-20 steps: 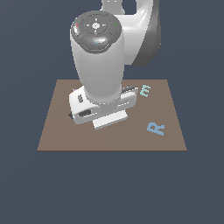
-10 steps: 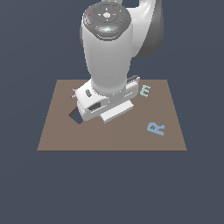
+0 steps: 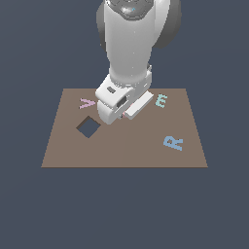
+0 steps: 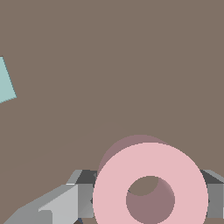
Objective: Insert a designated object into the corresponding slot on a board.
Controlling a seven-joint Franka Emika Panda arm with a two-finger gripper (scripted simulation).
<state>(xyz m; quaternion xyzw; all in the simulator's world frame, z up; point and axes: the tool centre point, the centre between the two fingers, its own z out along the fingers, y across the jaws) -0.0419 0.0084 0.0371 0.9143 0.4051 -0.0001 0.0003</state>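
Gripping pink ring between fingers of gripper, hanging just above bare brown board. Sitting near board's middle, between pale-pink V and teal letter. Showing dark square hole, blue R apart. Ring slot hidden.

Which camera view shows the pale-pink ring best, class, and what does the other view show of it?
The wrist view: the pale-pink ring fills the lower part of the picture, its hole plain, with grey gripper fingers on both sides. In the exterior view the arm hides it almost wholly; only a pink sliver shows beneath the gripper.
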